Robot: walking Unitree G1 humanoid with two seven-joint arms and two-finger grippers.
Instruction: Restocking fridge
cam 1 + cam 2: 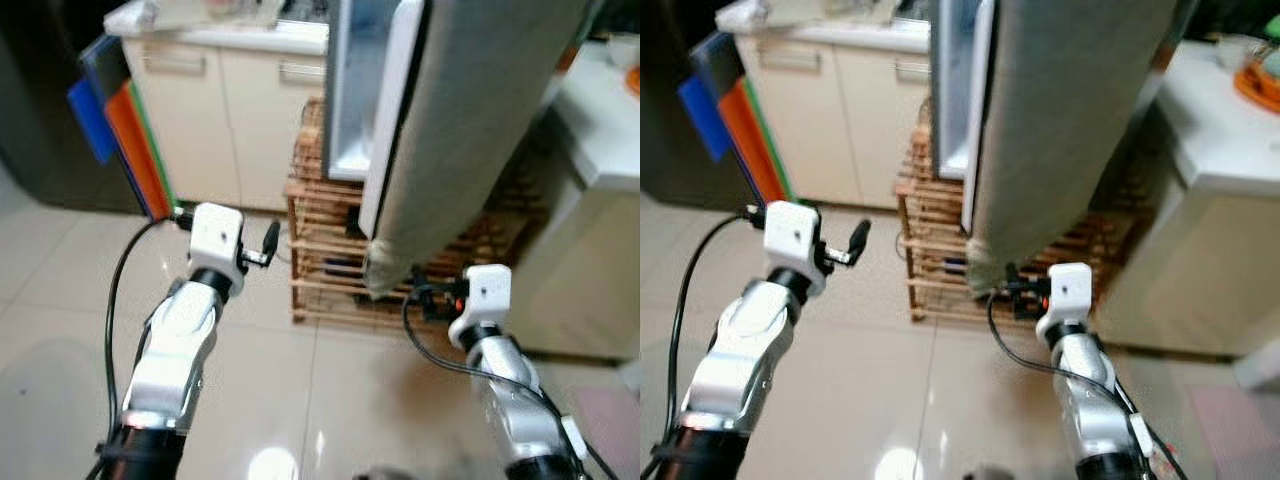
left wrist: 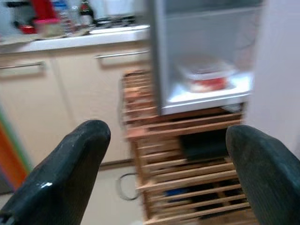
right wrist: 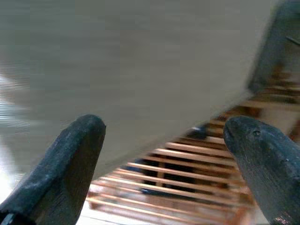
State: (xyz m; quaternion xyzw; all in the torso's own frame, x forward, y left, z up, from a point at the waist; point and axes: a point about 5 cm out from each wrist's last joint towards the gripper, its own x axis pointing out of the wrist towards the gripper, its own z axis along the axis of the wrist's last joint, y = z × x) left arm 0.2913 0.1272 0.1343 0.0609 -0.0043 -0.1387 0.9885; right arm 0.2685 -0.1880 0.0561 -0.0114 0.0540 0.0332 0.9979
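Right in front of you the fridge door (image 1: 470,120) stands open above a wooden rack (image 1: 320,255), with bare floor (image 1: 60,300) at your left. Your right gripper (image 3: 164,140) is spread wide under its bottom edge. Your left gripper (image 2: 168,154), also spread, points at a food box (image 2: 206,77) inside.

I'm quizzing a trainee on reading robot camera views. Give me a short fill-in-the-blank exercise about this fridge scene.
1. The fridge stands on a wooden ____.
2. The fridge door is ____.
3. The right tool, its fingers apart, sits near the ____ edge of the door.
4. The left tool is open and holds ____.

Missing words: rack; open; bottom; nothing
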